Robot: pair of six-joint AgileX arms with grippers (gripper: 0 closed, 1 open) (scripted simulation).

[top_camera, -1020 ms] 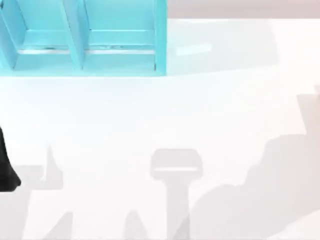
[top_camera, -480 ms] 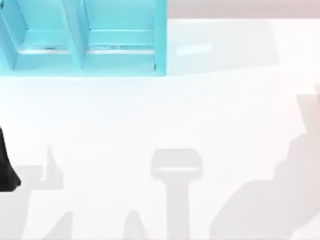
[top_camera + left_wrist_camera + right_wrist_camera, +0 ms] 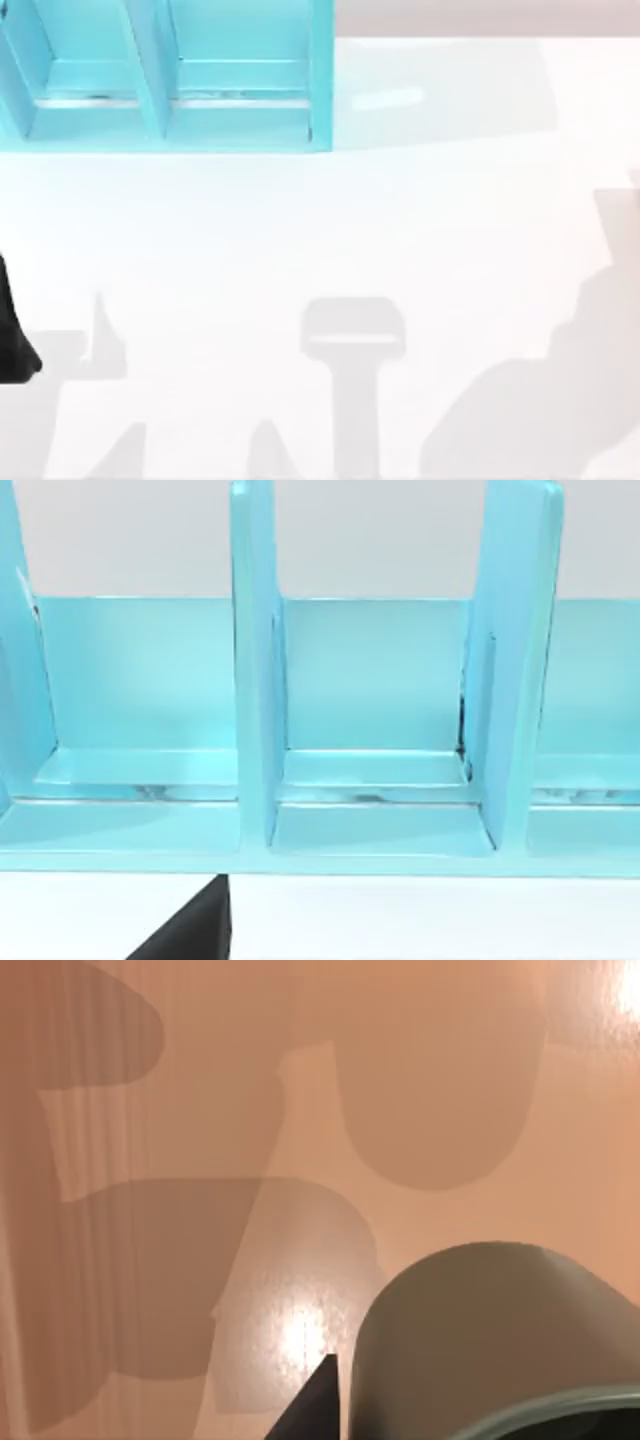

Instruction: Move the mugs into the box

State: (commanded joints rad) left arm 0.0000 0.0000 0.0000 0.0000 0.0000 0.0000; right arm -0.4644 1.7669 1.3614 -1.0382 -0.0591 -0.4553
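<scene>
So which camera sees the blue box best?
The left wrist view: the blue box faces it, with its dividers and open compartments plain. The top view catches part of the box at the table's far left corner. The right wrist view looks at a mug instead.

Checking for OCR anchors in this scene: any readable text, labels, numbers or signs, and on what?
None: no text, label, number or sign can be read.
The turquoise compartmented box is plain.
The matte olive-grey cylindrical mug, seen in the right wrist view, is bare.
The white glossy table carries only shadows.
</scene>
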